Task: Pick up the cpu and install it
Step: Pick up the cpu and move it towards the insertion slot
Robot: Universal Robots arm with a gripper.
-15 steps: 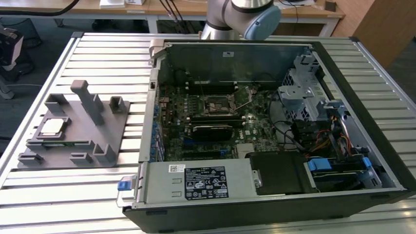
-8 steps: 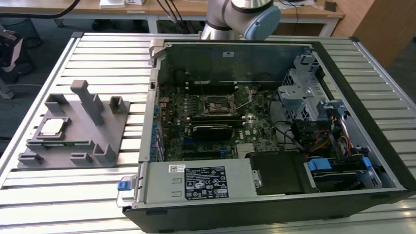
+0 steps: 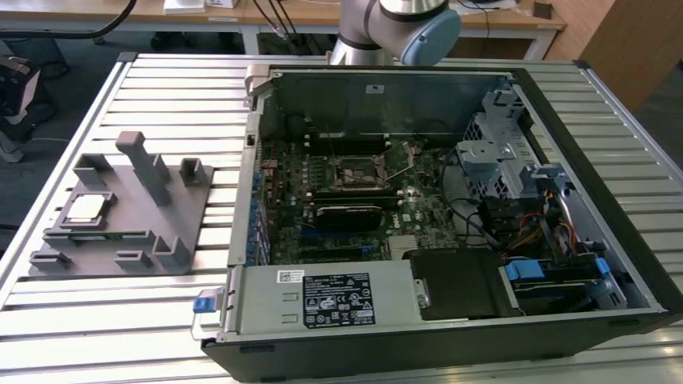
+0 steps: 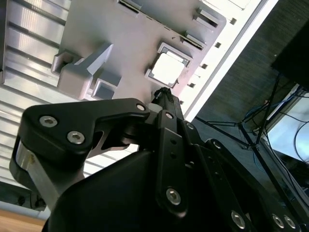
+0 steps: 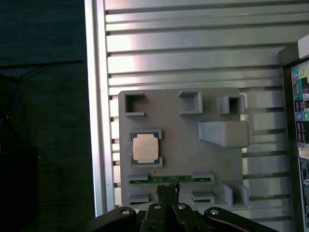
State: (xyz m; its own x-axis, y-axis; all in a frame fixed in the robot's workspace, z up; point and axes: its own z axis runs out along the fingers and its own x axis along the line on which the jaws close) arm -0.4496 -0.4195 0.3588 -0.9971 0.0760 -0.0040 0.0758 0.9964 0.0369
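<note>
- cpu [image 5: 146, 148] lies flat in a square recess of the grey holder block [image 5: 183, 152]. The block sits on the slatted bench [image 3: 160, 88], to the exterior view's left of the open computer case [image 3: 427, 352]. Not picked up yet.
- Pincer [image 5: 168, 189] hangs above the holder, over the green board strip [image 5: 193, 179] just beside the cpu. It is apart from the chip and not centred on it.
- Pincer fingertips look pressed together with nothing held, but its own body blocks part of the view, so this is not certain.
- Step in hand (judged): lining up for the grasp.
- To do it well: centre over the chip and square the jaws to two opposite edges. Spread them wider than the chip, then come straight down.
- Grip the rim only and lift level, so the chip clears the recess walls.
- Risk: the holder's upright post [image 5: 223, 133] stands near, so keep the approach vertical.
</note>
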